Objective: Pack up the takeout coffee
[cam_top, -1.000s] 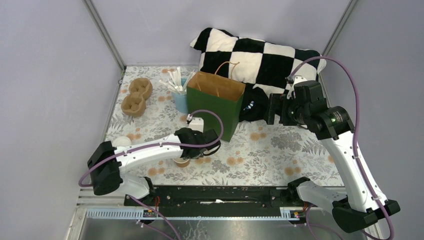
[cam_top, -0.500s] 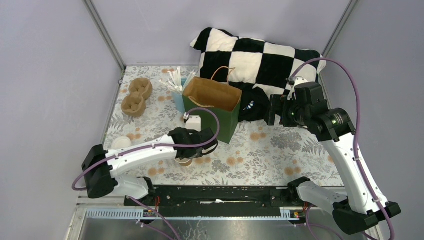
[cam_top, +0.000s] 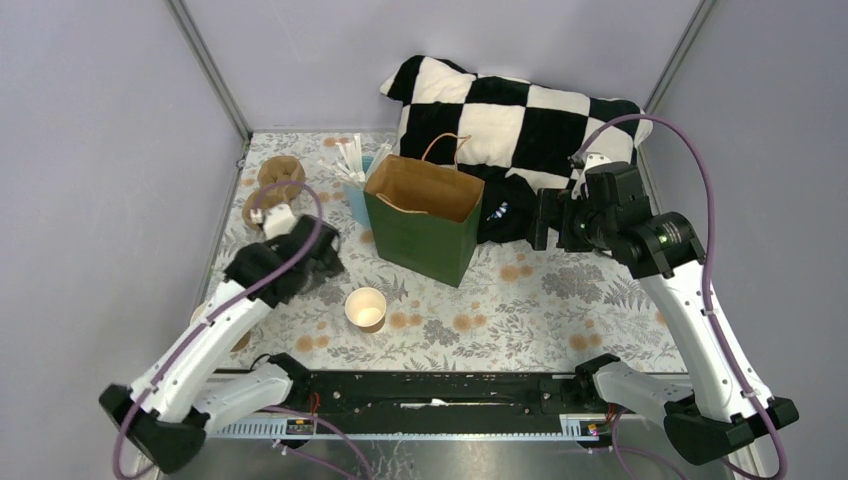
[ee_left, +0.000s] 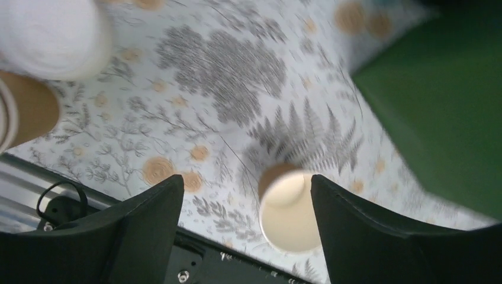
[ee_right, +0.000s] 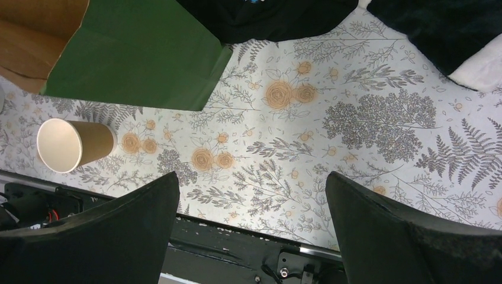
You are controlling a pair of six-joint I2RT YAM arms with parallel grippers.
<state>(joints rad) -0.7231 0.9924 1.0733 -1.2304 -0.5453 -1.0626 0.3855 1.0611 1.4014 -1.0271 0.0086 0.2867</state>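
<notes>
Above the tablecloth (ee_left: 225,71), left claw (ee_left: 244,195) spread

Your left wrist view is smeared with blur. A white round lid (ee_left: 47,32) is cut by its top-left corner, too soft to tell whether it caps a cup; a brown cup (ee_left: 26,109) runs off the left edge. From above, the left arm (cam_top: 213,330) covers part of the pulp carrier (cam_top: 280,170).

Your right gripper (ee_right: 251,180) hangs wide apart over the floral tabletop (ee_right: 355,118), with a lidless paper cup (ee_right: 74,145) near the green bag (ee_right: 136,59).
</notes>
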